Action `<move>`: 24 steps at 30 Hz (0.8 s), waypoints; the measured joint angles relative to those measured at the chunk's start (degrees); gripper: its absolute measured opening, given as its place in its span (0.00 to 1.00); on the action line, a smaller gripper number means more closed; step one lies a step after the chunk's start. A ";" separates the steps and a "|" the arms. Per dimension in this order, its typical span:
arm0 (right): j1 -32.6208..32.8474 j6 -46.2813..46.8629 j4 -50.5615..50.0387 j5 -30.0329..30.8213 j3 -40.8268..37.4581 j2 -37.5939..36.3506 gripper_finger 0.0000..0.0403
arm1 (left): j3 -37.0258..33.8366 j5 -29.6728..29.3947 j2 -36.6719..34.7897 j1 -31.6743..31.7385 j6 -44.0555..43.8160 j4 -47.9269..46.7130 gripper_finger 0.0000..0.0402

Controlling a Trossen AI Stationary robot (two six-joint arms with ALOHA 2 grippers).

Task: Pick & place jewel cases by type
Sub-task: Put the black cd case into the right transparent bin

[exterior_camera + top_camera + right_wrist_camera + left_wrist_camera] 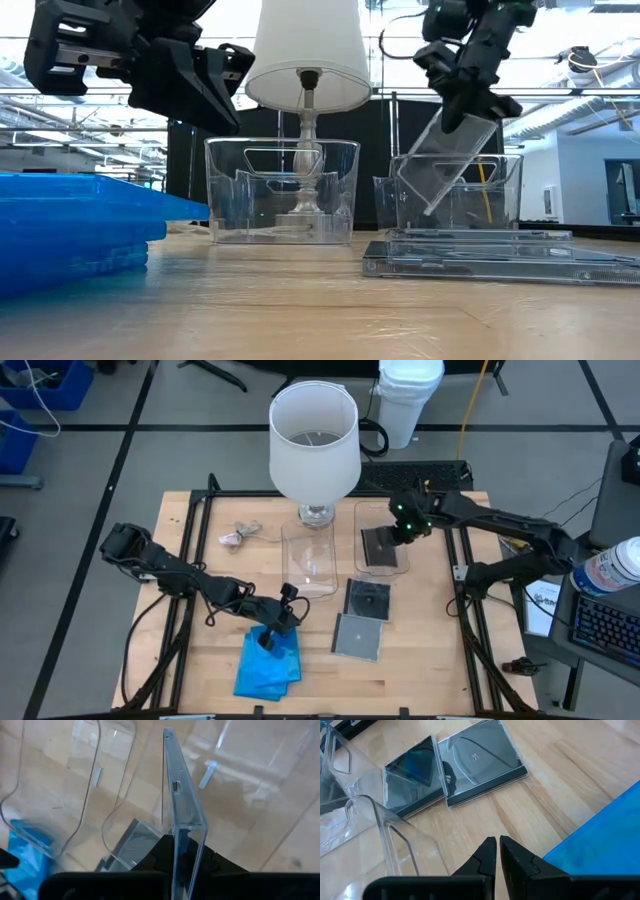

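Right gripper (462, 112) clamps a tilted grey jewel case (445, 165) over the right clear tub (382, 540), at two o'clock. Left gripper (497, 851), fingers together, empty, hovers above blue cases (268, 665).

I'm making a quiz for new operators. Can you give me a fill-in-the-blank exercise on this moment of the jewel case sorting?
1. The right gripper holds a smoky grey jewel case tilted over the ____ clear tub.
2. The left gripper hangs shut and empty above the ____ jewel cases.
3. ____ grey jewel cases lie flat on the table.
4. Behind the tubs stands a white ____.

Missing words: right; blue; Two; lamp
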 joint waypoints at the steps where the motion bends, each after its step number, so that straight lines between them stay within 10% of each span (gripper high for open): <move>1: -0.40 0.68 0.05 -0.40 0.00 0.62 0.04 | 0.00 0.00 0.00 0.00 0.00 0.00 0.08; 24: -2.94 -5.52 4.12 -6.12 -0.44 9.76 0.10 | 0.04 0.04 0.02 0.00 0.80 -1.46 0.08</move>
